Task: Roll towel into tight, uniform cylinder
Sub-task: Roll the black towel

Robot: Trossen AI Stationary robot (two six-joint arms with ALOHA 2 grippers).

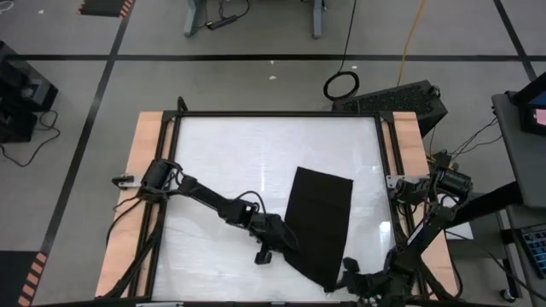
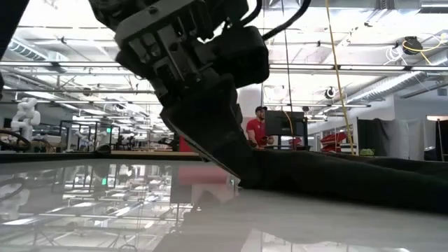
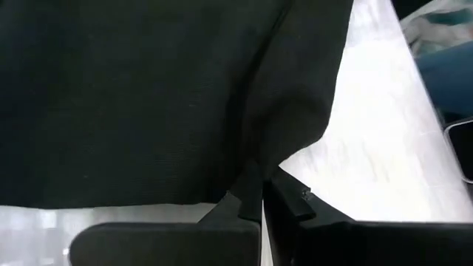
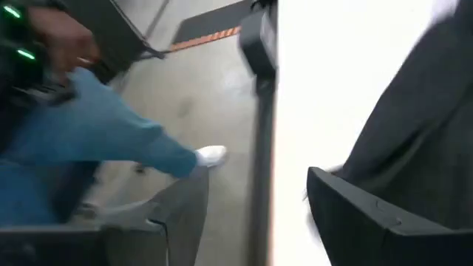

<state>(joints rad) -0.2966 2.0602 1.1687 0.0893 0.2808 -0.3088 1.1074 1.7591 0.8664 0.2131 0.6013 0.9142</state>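
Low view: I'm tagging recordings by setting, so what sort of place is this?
Probably a robotics lab or workshop: open ceiling with strip lights, monitors on stands, another white robot.

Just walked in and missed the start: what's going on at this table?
A two-armed robot is working a black towel lying flat on the white table. The left gripper is shut on the towel's edge. The right gripper sits open at the towel's near corner, holding nothing. No roll shows yet.
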